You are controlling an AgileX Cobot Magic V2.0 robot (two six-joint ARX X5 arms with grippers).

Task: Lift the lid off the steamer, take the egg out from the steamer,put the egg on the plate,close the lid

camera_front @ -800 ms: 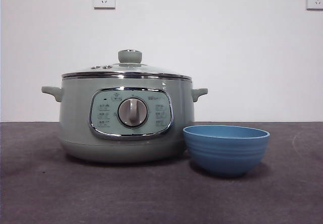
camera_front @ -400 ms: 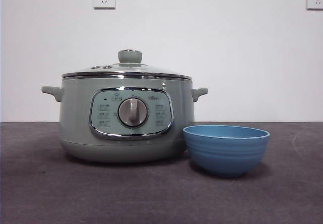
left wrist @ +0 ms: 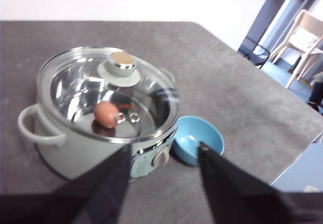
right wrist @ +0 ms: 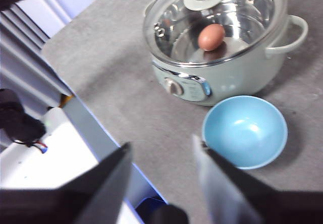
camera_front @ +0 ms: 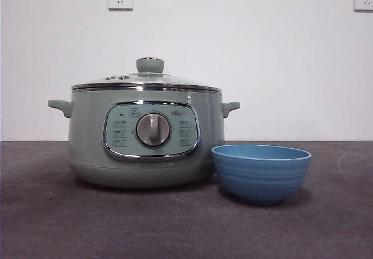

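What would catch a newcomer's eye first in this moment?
The steamer stands big at the middle of the table, its lid on and a brown egg showing through the glass. The empty blue plate sits close beside its front; both claws hang open above.

Steamer on table, dial panel facing front. Lid seated on steamer. Egg inside, seen through lid. Plate on table at steamer's front right, just beside it; contact not discernible. Wall behind both.
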